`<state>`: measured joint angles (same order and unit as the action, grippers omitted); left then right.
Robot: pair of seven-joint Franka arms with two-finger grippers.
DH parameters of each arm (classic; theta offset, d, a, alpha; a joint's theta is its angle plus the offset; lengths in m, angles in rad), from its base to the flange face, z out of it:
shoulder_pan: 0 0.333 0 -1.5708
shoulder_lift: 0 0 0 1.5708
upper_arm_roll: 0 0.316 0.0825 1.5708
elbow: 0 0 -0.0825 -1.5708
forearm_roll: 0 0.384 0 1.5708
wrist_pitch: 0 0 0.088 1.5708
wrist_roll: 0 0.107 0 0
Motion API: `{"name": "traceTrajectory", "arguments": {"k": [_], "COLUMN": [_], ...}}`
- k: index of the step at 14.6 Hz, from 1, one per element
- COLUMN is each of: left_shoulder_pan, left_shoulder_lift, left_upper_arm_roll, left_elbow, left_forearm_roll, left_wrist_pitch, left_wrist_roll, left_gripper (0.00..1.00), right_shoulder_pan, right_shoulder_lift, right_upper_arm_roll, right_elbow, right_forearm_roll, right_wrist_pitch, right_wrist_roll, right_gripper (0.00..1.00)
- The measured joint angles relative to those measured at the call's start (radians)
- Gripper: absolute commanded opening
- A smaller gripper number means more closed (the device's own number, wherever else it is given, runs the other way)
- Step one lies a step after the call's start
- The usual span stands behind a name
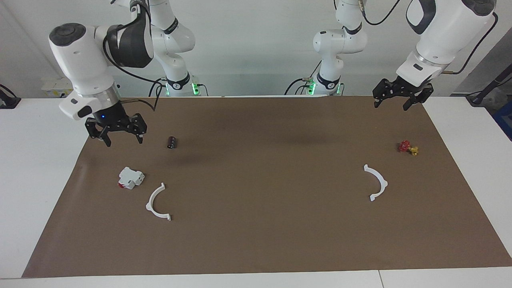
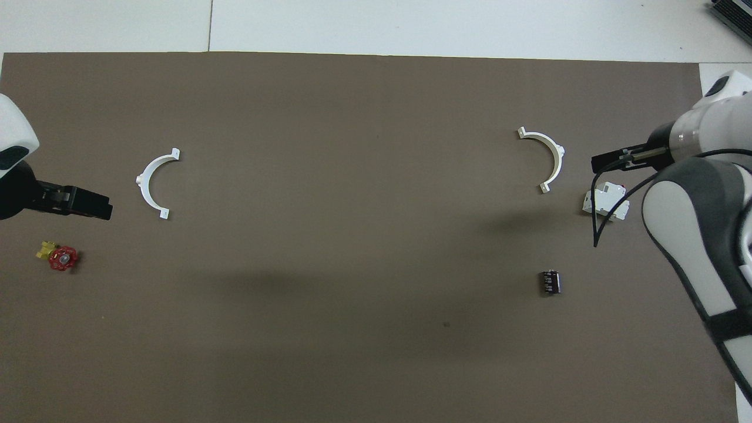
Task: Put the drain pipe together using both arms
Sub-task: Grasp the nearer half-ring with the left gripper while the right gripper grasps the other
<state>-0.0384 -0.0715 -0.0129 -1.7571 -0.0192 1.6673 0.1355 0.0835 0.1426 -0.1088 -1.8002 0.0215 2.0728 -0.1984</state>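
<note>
Flat, both arcs (image 1: 158,205) (image 1: 377,182) opening toward table's middle

- You have a brown mat (image 1: 264,240) covering most of the white desk (image 1: 36,160).
- Your blocky white piece with a red part (image 1: 130,178) sits toward the right arm's end.
- Nearer to the robots than it lies a small black cylinder (image 1: 172,142), on its side.
- A red and yellow valve (image 1: 408,147) sits toward the left arm's end.
</note>
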Motion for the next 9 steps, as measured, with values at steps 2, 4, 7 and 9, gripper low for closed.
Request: {"name": "traceTrajectory", "arguments": {"k": [2, 4, 7, 9], "left_shoulder_pan": [0.004, 0.005, 0.015, 0.033], "left_shoulder_lift": [-0.018, -0.018, 0.025, 0.088], "left_upper_arm_roll": [0.000, 0.000, 0.002, 0.001], "left_elbow": [-0.076, -0.127, -0.172, -0.178], "left_forearm_roll": [0.000, 0.000, 0.000, 0.000], "left_wrist_pitch": [0.091, 0.168, 0.277, 0.357], "left_wrist_roll": [0.000, 0.000, 0.000, 0.001], "left_gripper": [1.00, 1.00, 1.00, 1.00], "right_shoulder_pan": [0.000, -0.004, -0.009, -0.009], "right_shoulder_lift": [0.067, 0.121, 0.193, 0.241], "right_upper_arm_roll": [0.000, 0.000, 0.000, 0.002], "right_elbow": [-0.001, -0.002, -0.002, -0.002], "right_forearm_roll": [0.005, 0.010, 0.016, 0.017], "right_wrist_pitch": [0.075, 0.145, 0.229, 0.269], "right_wrist_roll": [-0.059, -0.128, -0.185, -0.229], "right_gripper": [1.00, 1.00, 0.99, 0.99]}}
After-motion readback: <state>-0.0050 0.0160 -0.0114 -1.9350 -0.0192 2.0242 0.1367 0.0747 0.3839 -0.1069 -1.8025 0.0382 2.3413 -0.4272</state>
